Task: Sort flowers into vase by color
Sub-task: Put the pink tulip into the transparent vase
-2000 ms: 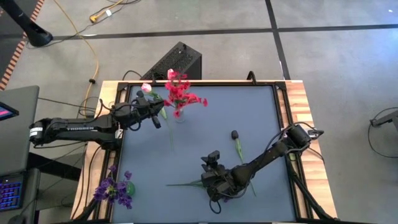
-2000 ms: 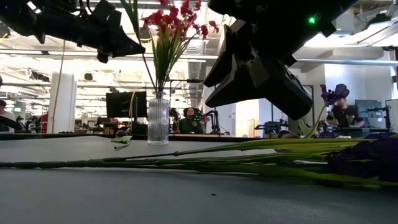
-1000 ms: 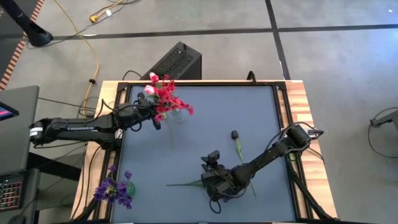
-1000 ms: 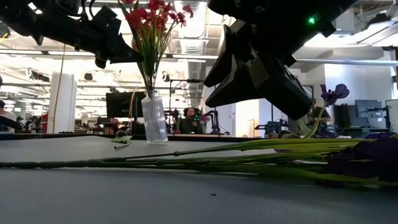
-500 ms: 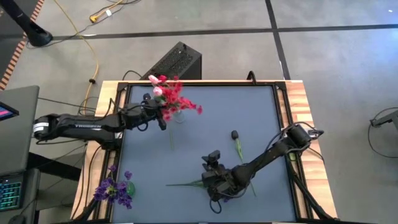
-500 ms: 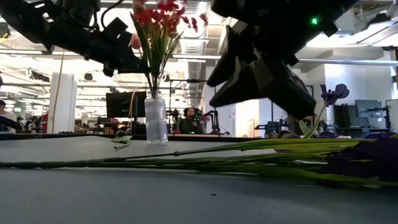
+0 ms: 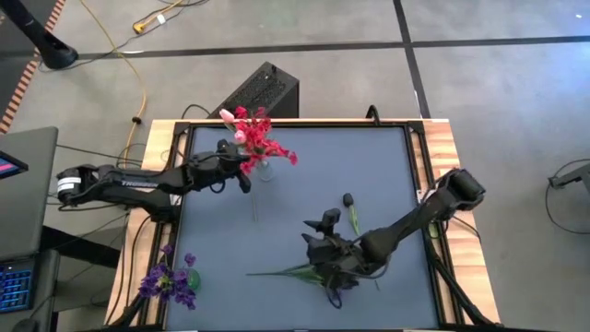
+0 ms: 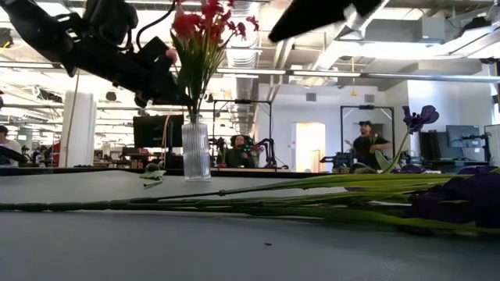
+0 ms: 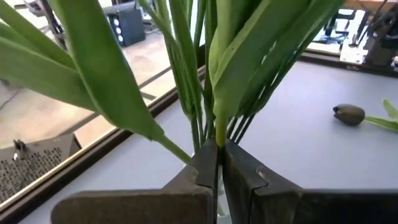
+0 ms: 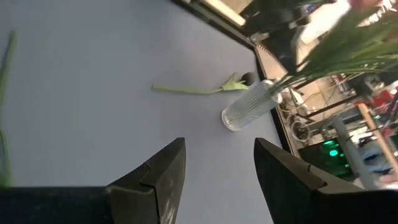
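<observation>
1. Your left gripper (image 7: 241, 171) is clamped on a pink tulip stem (image 9: 219, 134), over the clear vase (image 8: 195, 150) holding the red sprays (image 7: 261, 138).
2. Your right gripper (image 10: 214, 171) hangs empty, fingers spread.
3. Left to sort: loose stems (image 7: 281, 271) mid-table.

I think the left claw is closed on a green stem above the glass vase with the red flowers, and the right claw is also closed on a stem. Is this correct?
Not quite. The left claw is indeed closed on a green stem above the glass vase with the red flowers. But the right claw is open and holds nothing, as the right wrist view shows.
</observation>
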`<state>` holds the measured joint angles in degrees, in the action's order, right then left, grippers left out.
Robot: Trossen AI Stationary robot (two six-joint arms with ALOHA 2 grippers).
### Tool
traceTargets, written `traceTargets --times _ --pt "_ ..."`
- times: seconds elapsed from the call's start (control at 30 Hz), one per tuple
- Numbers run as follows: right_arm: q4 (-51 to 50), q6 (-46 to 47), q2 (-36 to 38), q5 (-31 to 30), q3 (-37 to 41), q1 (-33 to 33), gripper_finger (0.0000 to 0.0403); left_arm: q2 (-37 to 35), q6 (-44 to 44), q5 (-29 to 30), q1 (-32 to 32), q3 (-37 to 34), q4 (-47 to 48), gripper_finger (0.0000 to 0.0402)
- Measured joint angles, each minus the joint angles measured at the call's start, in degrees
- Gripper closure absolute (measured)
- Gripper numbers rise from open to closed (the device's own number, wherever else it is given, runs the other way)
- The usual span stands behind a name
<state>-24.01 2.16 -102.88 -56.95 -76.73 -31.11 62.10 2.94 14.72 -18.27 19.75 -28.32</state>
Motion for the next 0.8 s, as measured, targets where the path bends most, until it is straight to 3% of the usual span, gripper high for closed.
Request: traceTargets --times 0.53,0.8 --pt "-4.07 3.98 7.49 1.6 0.0 -0.15 0.0188 1.75 -0.13 -3.08 0.0 0.0 -0.8 0.0395" --pt "-8.23 9.89 7.84 1.77 0.0 -0.73 0.0188 1.23 0.74 -5.22 0.05 0.0 0.63 0.0305"
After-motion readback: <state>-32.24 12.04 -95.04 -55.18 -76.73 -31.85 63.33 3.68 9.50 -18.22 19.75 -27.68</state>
